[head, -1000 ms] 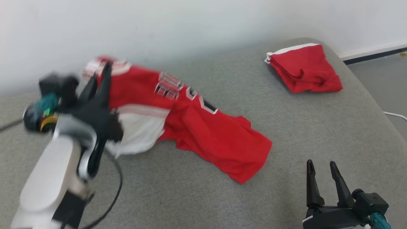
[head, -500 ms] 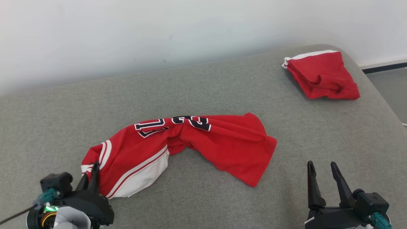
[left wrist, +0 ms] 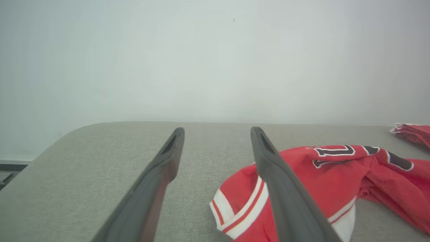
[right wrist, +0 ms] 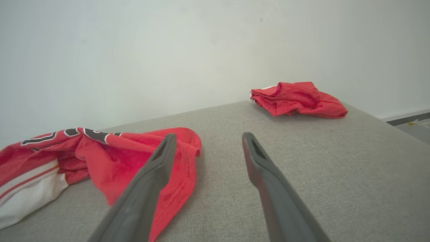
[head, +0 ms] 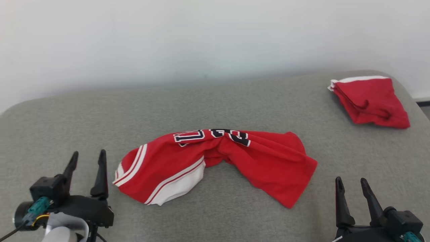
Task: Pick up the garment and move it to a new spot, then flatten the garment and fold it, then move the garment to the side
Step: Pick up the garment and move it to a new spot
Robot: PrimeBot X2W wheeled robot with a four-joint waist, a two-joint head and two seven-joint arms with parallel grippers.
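The red garment (head: 268,161) lay on the grey cushion (head: 235,101) (bunched mid-length); left jaws and right jaws stood apart, empty.

- Left end effector (head: 88,154): two long dark tapered fingers (head: 100,174), black housing (head: 84,208), teal connector (head: 37,205), yellow wire (head: 39,217), pale forearm (head: 62,234).
- Right end effector (head: 351,181): matching black fingers, teal connector.

A plain white wall (head: 201,40), softly and evenly lit, rose beyond the left end effector (head: 88,152) and the right end effector (head: 350,179). A grey upholstered platform (head: 235,101) with rounded corners spread ahead of them to the wall. Off to the right of the right end effector, a dark skirting strip (right wrist: 408,117) met a grey floor (right wrist: 416,129).
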